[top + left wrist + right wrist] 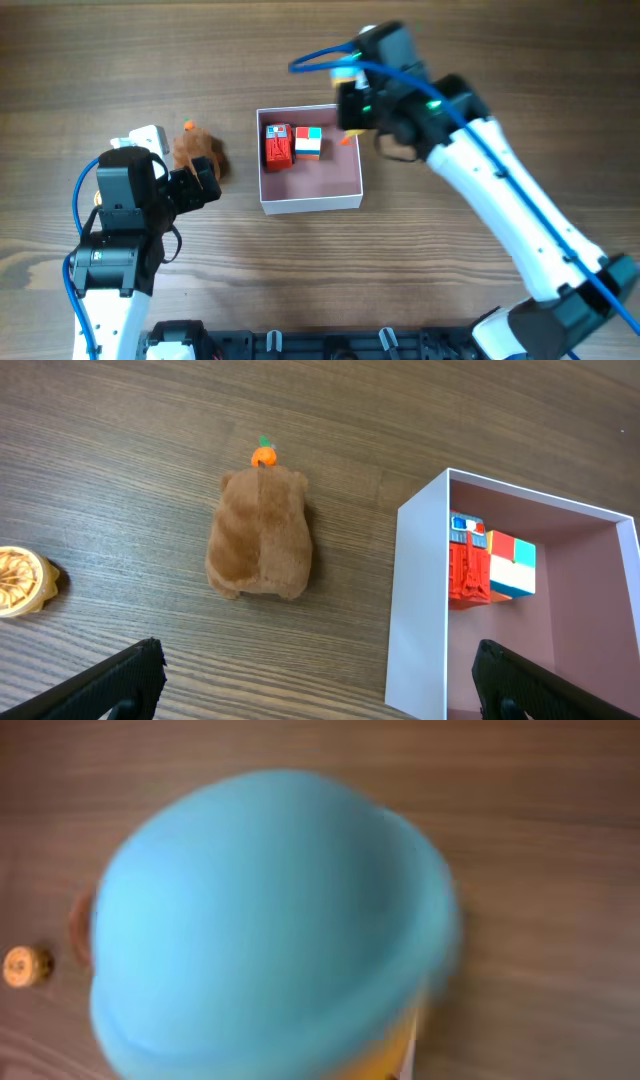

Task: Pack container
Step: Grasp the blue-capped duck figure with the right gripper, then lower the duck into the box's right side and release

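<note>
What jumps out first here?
A blurred blue dome fills the right wrist view. Overhead, the white box at table centre holds a red toy and a colourful cube; a brown plush lies left of it, by the open left gripper.

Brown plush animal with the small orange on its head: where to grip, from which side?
Brown plush animal: mid-body, straight down from above. It lies flat on the wooden table, longer than wide, so jaws close across its narrower flanks, both free.
</note>
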`<state>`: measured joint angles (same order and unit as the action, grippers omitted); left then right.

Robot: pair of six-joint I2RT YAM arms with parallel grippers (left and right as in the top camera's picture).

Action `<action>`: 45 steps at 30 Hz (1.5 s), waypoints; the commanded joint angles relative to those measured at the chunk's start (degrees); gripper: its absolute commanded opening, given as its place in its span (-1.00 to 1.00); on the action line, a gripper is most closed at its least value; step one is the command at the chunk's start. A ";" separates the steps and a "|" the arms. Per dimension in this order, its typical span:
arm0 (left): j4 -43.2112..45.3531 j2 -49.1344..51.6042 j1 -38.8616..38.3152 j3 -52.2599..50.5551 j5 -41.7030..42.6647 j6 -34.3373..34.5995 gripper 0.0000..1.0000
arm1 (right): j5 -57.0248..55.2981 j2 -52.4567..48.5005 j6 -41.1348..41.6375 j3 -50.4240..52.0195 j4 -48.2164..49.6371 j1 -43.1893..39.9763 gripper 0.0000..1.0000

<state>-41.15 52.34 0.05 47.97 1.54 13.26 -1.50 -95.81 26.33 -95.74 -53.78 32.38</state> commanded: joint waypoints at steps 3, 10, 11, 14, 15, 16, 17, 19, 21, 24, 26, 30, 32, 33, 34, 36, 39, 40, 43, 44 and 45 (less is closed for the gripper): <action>0.13 0.17 -0.26 1.11 -0.31 0.52 0.99 | -0.59 -13.90 5.25 0.22 2.40 2.60 -0.89; 0.13 0.17 -0.26 1.11 -0.31 0.52 1.00 | -0.61 -21.55 5.11 0.28 4.13 0.00 -0.76; 0.13 0.17 -0.26 1.11 -0.31 0.52 1.00 | -0.59 -21.79 5.11 0.31 4.11 -0.07 -0.75; 0.11 0.17 -0.26 1.11 -0.31 0.52 1.00 | -0.55 -23.10 5.18 1.09 3.17 -0.09 -0.74; 0.11 0.17 -0.26 1.11 -0.31 0.52 1.00 | -0.55 -23.12 5.27 1.55 3.19 -0.09 -0.74; 0.11 0.17 -0.26 1.11 -0.31 0.52 1.00 | -0.55 -23.12 5.31 2.08 3.17 -0.11 -0.74; 0.11 0.17 -0.26 1.11 -0.31 0.52 1.00 | -0.57 -23.12 5.29 2.56 3.19 -0.11 -0.74; 0.11 0.17 -0.26 1.11 -0.31 0.52 0.99 | -0.46 -23.26 5.38 2.58 3.17 -0.11 -0.74; 0.00 0.17 -0.26 1.11 -0.31 0.52 0.99 | 0.09 -23.26 5.40 2.58 2.71 -0.09 -0.74; -0.39 0.17 -0.26 1.11 -0.33 0.52 1.00 | 0.28 -23.26 6.84 2.58 2.23 -0.09 -0.73; -0.39 0.17 -0.26 1.11 -0.33 0.52 1.00 | 0.28 -23.26 6.75 2.58 2.29 -0.09 -0.34; -0.35 0.17 -0.26 1.11 -0.33 0.52 0.99 | 0.28 -23.26 6.69 2.58 2.36 -0.09 0.13; -0.35 0.17 -0.26 1.11 -0.33 0.50 0.99 | 0.28 -23.26 6.69 2.58 2.38 -0.11 0.14; -0.35 0.17 -0.26 1.11 -0.33 0.50 1.00 | 0.28 -23.26 6.67 2.58 2.38 -0.11 0.15; -0.35 0.17 -0.26 1.11 -0.33 0.50 1.00 | 0.28 -23.26 6.67 2.58 2.38 -0.11 0.14; -0.33 0.17 -0.26 1.11 -0.33 0.52 1.00 | 0.28 -23.26 6.64 2.58 2.32 -0.09 0.14; -0.33 0.17 -0.26 1.11 -0.33 0.50 1.00 | 0.31 -23.26 6.58 2.58 2.34 -0.09 0.12; -0.33 0.17 -0.26 1.11 -0.33 0.52 1.00 | 0.35 -23.23 5.55 2.58 2.19 -0.09 0.04; -0.33 0.17 -0.26 1.11 -0.33 0.50 0.99 | 0.50 -22.71 3.67 2.23 -2.73 -0.09 -0.48; -0.33 0.17 -0.26 1.11 -0.33 0.50 1.00 | 0.48 -21.64 1.46 2.23 -5.40 -0.09 -0.83; -0.33 0.17 -0.26 1.11 -0.33 0.50 0.99 | 0.55 -20.61 0.07 2.23 -6.88 -0.09 -0.91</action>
<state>-41.47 52.34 0.05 47.97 1.54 13.26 -1.08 -118.08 30.33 -93.47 -57.98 32.40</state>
